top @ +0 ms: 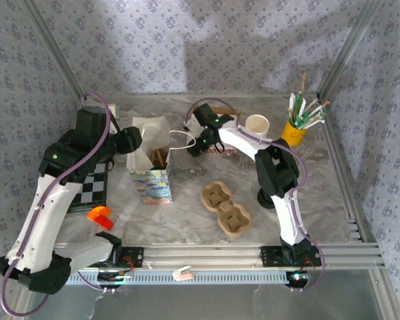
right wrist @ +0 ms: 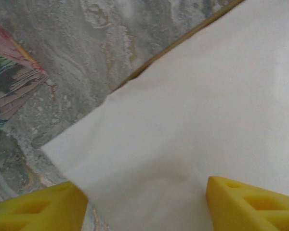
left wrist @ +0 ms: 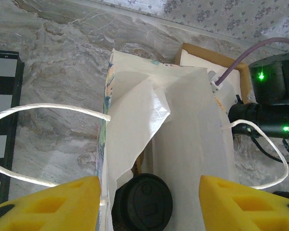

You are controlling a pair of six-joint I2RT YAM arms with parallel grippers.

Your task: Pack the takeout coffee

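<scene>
Left wrist view: the takeout coffee [left wrist: 142,202], a small cup under a round black plastic lid, stands inside the mouth of a colourful printed paper bag [left wrist: 106,103], surrounded by the bag's creased white inner walls [left wrist: 192,125]. The overhead view does not let me make out the cup. It does show where the bag [top: 153,183] stands, left of the middle of the grey marble-patterned bench [top: 307,193].

The lid lies low between the two yellow foam fingers [left wrist: 72,202] of the left end effector [left wrist: 149,192], nearer the left finger. Neither finger touches it. Jaws parted, gripping nothing.

Right wrist view: the right end effector [right wrist: 147,192] hangs close over a smooth white sheet, which spans the gap between its yellow fingers [right wrist: 250,202]. Jaws wide apart, so no pinch on the sheet. The bag's printed side [right wrist: 12,91] shows at the left.

Overhead: the left arm [top: 47,193] rises along the left edge and bends rightward, with its end effector [top: 137,141] above the bag. The right arm [top: 280,180] reaches from the near right corner toward the far middle, its end effector [top: 199,143] just beside the bag's right side. A brown moulded-pulp two-hollow cup tray [top: 225,208] lies near the bench centre, apart from the bag.
</scene>
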